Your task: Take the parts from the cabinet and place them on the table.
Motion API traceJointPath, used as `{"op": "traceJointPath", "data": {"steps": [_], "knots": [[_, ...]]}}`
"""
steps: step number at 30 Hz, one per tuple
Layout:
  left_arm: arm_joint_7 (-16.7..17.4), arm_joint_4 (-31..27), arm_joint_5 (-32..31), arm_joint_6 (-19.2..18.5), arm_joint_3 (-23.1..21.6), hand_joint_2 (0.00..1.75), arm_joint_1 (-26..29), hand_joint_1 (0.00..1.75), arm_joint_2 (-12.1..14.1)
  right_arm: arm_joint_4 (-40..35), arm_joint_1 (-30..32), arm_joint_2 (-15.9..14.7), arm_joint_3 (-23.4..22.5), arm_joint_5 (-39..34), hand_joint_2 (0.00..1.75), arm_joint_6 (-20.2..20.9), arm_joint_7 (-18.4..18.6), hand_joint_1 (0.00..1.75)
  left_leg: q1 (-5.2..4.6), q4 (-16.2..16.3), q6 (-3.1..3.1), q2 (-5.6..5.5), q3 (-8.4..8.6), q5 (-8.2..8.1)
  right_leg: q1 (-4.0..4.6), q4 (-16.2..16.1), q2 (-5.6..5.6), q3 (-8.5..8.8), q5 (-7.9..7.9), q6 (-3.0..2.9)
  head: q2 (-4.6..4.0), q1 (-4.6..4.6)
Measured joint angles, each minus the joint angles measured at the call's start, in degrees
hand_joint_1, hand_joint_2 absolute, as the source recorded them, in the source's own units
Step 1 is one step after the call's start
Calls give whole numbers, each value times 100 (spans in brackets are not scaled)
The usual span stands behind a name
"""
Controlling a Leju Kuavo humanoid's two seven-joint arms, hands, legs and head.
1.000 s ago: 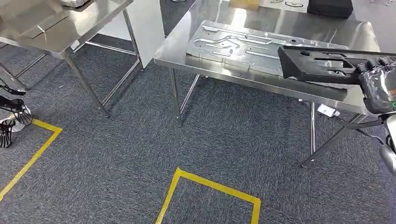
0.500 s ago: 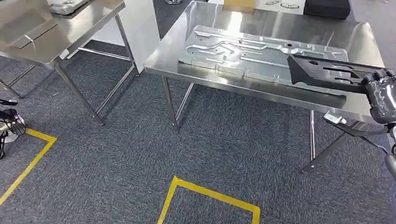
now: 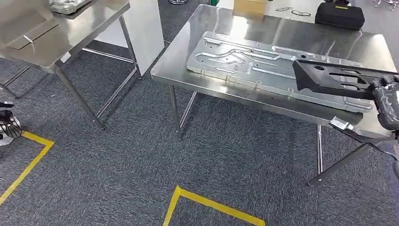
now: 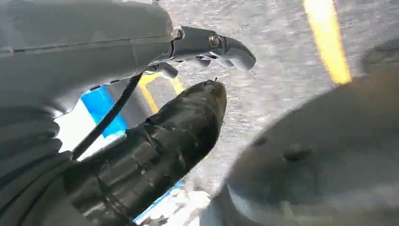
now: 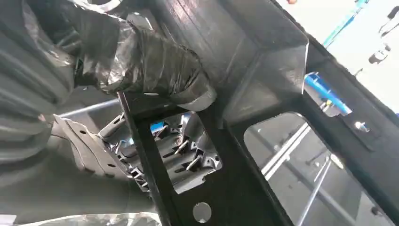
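One black part is gripped by the right hand above one silver panel. The left hand hangs with fingers apart, holding nothing. Two steel tables (grey carpet, yellow tape).

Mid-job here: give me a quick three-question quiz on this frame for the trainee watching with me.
1. True or false: the right hand holds the black frame part above the steel table.
2. What already lies flat on that table? A) a silver stamped panel B) a red toolbox C) a coil of hose
3. Fill in: the left hand holds ____ and hangs over the grey carpet.

Key: 1 true. 2 A, the silver stamped panel. 3 nothing.
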Motion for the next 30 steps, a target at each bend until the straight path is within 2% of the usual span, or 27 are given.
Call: {"op": "traceJointPath", "data": {"steps": [1, 2, 4, 5, 6, 7, 9, 10, 11, 12, 13, 14, 15, 16, 17, 18, 19, 20, 21, 23, 24, 25, 26, 27, 28, 29, 30], "knots": [[-30, 0, 9, 28, 0, 175, -20, 0, -2, -100, 7, -44, -50, -2, 175, 120, -9, 175, -4, 0, -38, -18, -27, -26, 11, -46, -10, 8, -77, -23, 0, 2], [-35, 0, 11, 50, 2, 175, -35, 0, -20, -235, 32, -110, -110, -15, 175, 253, -22, 175, -8, -11, -78, -12, -54, -63, 15, -69, 2, 52, 56, -51, 0, 2], [-32, 0, 18, 85, 2, 175, -53, 0, -39, -405, 48, -155, -217, -20, 175, 405, -44, 175, -40, 37, -131, -14, 16, -55, -28, -93, 20, 106, 56, -113, 0, 0], [-35, 0, 20, 94, 2, 175, -71, 0, -33, -468, 38, -153, -254, 2, 175, 438, -68, 175, -18, 111, -166, 4, -15, -90, -53, -141, 12, 166, 46, -138, 0, 2], [-41, 0, 28, 96, 2, 175, -84, 0, -50, -501, 20, -144, -280, 66, 175, 442, -92, 175, -11, 386, -213, 26, -136, -136, -62, -166, 11, 231, 25, -174, 0, -2], [-43, 0, 39, 98, 2, 175, -90, 0, -74, -514, -3, -127, -280, 136, 175, 442, -100, 175, 18, 761, -259, 30, -365, -253, -66, -175, 12, 263, 3, -195, 0, -2], [-34, 0, 59, 103, 2, 175, -104, 0, -94, -510, -46, -17, -274, 311, 175, 460, -96, 175, 68, 1598, -312, 47, -944, -623, -64, -175, 14, 325, -74, -198, 0, -2], [-10, 0, 59, 109, 2, 175, -105, 0, -114, -494, -66, 61, -263, 420, 175, 486, -30, 175, 80, 1758, -331, 56, -1111, -633, -65, -175, 16, 364, -106, -197, 0, -2], [22, 0, 57, 131, 0, 175, -105, 0, -114, -477, -80, 160, -239, 565, 175, 534, 106, 175, 86, 1687, -328, 64, -1171, -487, -68, -175, 19, 421, -149, -192, 0, -2], [42, 0, 50, 138, 0, 175, -103, 0, -118, -462, -90, 254, -210, 737, 175, 567, 237, 175, 88, 1394, -318, 68, -1116, -230, -72, -175, 19, 484, -197, -183, 0, -2], [70, 0, 37, 144, 0, 175, -104, 0, -129, -438, -110, 367, -188, 873, 175, 601, 362, 175, 88, 905, -322, 71, -958, 112, -77, -176, 18, 559, -247, -169, 0, -2], [95, 0, 11, 149, 0, 175, -98, 0, -142, -424, -144, 477, -162, 993, 175, 621, 462, 175, 85, 364, -288, 78, -772, 478, -79, -182, 19, 625, -297, -155, 0, -2], [195, 0, 9, 151, -4, 175, -84, 0, -144, -407, -172, 608, -123, 1040, 175, 670, 531, 175, 72, 99, -244, 77, -698, 586, -84, -192, 17, 616, -336, -136, 0, 0], [355, 0, 0, 140, -18, 175, -86, 0, -146, -383, -188, 730, -79, 1049, 175, 689, 564, 175, 29, 68, -234, 92, -723, 301, -67, -201, 42, 660, -346, -110, 0, -2], [531, 0, -13, 125, -46, 175, -102, 0, -151, -300, -191, 854, -36, 1062, 175, 637, 625, 175, 29, 45, -185, 79, -654, 342, -59, -248, 49, 669, -371, -61, 0, -2], [593, 0, -50, 114, -76, 175, -85, 0, -155, -181, -149, 982, 36, 1077, 175, 565, 664, 175, 33, -33, -139, 76, -659, 408, -46, -189, 45, 746, -341, -29, 0, -2], [623, 0, -63, 107, -101, 175, -68, 0, -155, -59, -130, 1080, 114, 1082, 175, 483, 717, 175, 49, -45, -95, 73, -561, 394, -35, -190, 47, 789, -305, -1, 0, 0], [632, 0, -88, 107, -111, 175, -74, 0, -157, 33, -105, 1178, 188, 1084, 175, 470, 746, 175, 71, -115, -62, 64, -426, 403, -60, -152, 39, 768, -358, 9, 0, -4], [641, 0, -111, 109, -118, 175, -62, 0, -175, 109, -107, 1268, 249, 1086, 175, 464, 791, 175, 60, -153, -22, 64, -353, 388, -63, 36, 14, 721, -415, 13, 0, 13], [645, 0, -129, 120, -149, 175, -69, 0, -190, 223, -147, 1386, 328, 1086, 175, 477, 835, 175, 54, -150, 20, 54, -320, 336, -49, 768, 16, 261, -726, -1, 0, 11], [643, 0, -138, 131, -168, 175, -73, 0, -203, 272, -136, 1434, 367, 1080, 175, 518, 839, 175, 49, -148, 26, 44, -290, 297, -41, 1156, 16, -21, -901, 19, 0, 9], [628, 0, -151, 144, -190, 175, -72, 0, -208, 305, -116, 1468, 402, 1075, 175, 560, 839, 175, 42, -143, 26, 27, -250, 255, -39, 1409, 15, -242, -980, 38, 0, 9], [623, 0, -162, 146, -208, 175, -71, 0, -208, 342, -91, 1503, 437, 1073, 175, 584, 839, 175, 42, -136, 18, 13, -193, 201, -40, 1431, 13, -362, -905, 48, 0, 9], [621, 0, -164, 151, -221, 175, -69, 0, -208, 373, -72, 1530, 457, 1071, 175, 597, 840, 175, 42, -124, 9, 1, -110, 135, -40, 1189, 12, -354, -683, 29, 0, 9], [619, 0, -164, 153, -227, 175, -68, 0, -208, 391, -66, 1550, 461, 1071, 175, 595, 842, 175, 42, -107, -4, -5, -22, 64, -40, 772, 11, -257, -372, 22, 0, 9], [619, 0, -164, 153, -229, 175, -67, 0, -210, 408, -68, 1563, 461, 1071, 175, 595, 842, 175, 42, -91, -21, -6, 60, -10, -40, 309, 8, -143, 7, 9, 0, 9], [619, 0, -164, 153, -230, 175, -40, 0, -219, 430, -65, 1578, 465, 1071, 175, 595, 850, 175, 42, -92, -50, -7, 38, -79, -34, -25, -6, -116, 301, -20, 0, 11]]}}
